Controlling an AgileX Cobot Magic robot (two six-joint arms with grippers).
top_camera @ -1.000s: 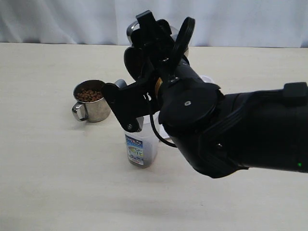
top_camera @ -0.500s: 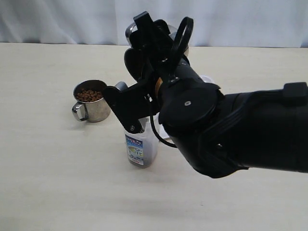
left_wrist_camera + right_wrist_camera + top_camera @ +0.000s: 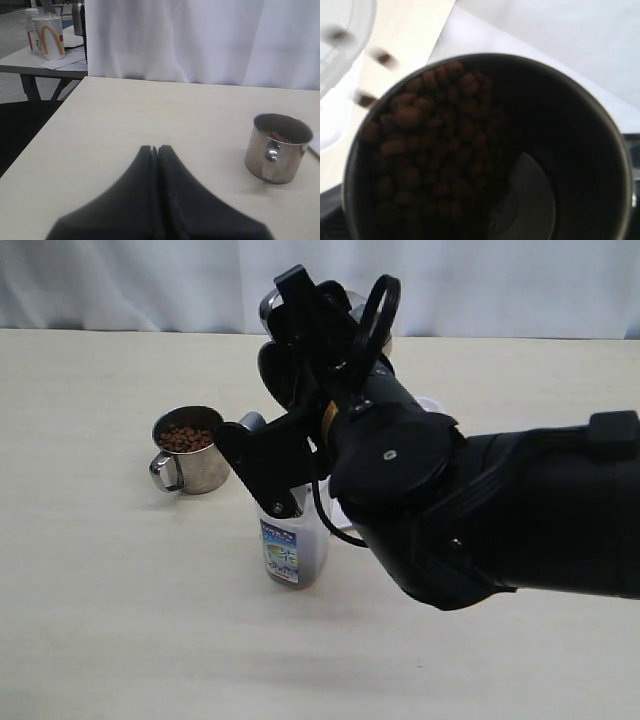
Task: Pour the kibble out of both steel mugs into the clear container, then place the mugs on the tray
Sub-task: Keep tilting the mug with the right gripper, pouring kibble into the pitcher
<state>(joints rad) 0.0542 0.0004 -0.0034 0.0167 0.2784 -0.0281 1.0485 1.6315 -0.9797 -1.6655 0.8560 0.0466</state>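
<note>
Right claw point(image 3: 320, 335), tilted steel mug point(image 3: 580, 150) — kibble point(image 3: 420, 150) falling, clear container point(image 3: 292, 555) beneath

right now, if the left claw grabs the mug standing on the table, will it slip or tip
The standing mug looks short and wide, so it would likely slide, not tip, if nudged. Its shiny steel wall may be slippery in a grip; the looped handle could help. Kibble fills much of it, so a tilt would probably spill some.
</note>
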